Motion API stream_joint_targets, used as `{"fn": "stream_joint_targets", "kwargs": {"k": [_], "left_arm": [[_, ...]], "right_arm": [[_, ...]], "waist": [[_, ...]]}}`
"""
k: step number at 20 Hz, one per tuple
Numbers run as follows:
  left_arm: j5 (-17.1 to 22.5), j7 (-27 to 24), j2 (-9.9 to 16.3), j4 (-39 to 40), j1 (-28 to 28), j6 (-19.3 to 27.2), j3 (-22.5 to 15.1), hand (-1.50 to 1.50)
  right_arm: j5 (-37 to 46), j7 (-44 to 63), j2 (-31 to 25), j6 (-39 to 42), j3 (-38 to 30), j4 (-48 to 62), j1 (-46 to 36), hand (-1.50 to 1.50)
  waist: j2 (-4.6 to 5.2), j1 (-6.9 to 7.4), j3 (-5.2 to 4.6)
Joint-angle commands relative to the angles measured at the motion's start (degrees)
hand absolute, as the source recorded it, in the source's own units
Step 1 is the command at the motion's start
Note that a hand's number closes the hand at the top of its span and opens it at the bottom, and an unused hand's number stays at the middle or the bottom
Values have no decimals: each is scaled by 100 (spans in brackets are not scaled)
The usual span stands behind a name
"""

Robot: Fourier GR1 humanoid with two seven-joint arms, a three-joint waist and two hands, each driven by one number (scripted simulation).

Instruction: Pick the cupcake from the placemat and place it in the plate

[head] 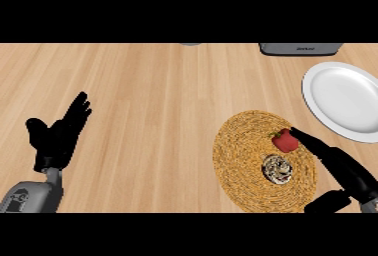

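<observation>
On the pale wooden bench (pixel 162 90) lies a round woven straw placemat (pixel 244 175), and on it sit two things: a small cupcake with a dark-and-cream swirled top (pixel 277 169), near the mat's middle, and a red pepper-like piece (pixel 285 141) with a green stem, just beyond it toward the far edge. The round white plate (pixel 332 82) lies apart from the mat, further off and to the right, with nothing on it. At the far edge of the bench a grey appliance (pixel 299 48) shows only in part.

The right hand (pixel 336 160) comes in from the lower right corner. Its fingers (pixel 310 140) are stretched out straight over the mat's right side, their tips right at the red piece; whether they touch it or hover just above is hard to tell from this steep angle. The thumb sits lower, near the mat's edge, apart from the fingers, so the hand is spread and holds nothing. The cupcake lies just to the left of the fingers, uncovered and ungrasped.

The left hand (pixel 57 135) rests at the left of the view, fingers straight and pointing up, well away from everything.

As I judge it, the task is barely begun: the reach toward the mat is made, but the cupcake is not yet gripped or lifted, and the carry to the plate and the release are all left to do. The fingers seem aimed nearer the red piece than the cupcake, so the hand likely needs to shift before closing.
</observation>
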Motion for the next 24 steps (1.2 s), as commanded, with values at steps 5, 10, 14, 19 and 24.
{"fn": "stream_joint_targets", "kwargs": {"k": [5, 10, 14, 19, 24], "left_arm": [[-259, 127, -207, 129, -269, -67, 183, 0], [-191, 394, -125, -286, -32, -373, 396, 0], [-440, 130, -407, 99, -182, -353, 483, 0], [-619, 44, -428, 247, -176, -360, 567, 0], [-514, 293, -403, -58, -114, -492, 567, 0]], "right_arm": [[637, 383, 526, 591, 74, 736, -684, -150], [1094, 1022, 976, 694, 144, 226, -670, -150], [1520, 356, 1178, 497, -17, 820, -573, -150], [1853, 434, 1296, 496, -5, 862, -579, -150], [1858, 207, 1219, 1045, 22, 1411, -1166, 150]], "waist": [[9, 11, 2], [-1, 11, 1], [3, 0, 2], [1, -8, 1], [8, 25, 2]]}}
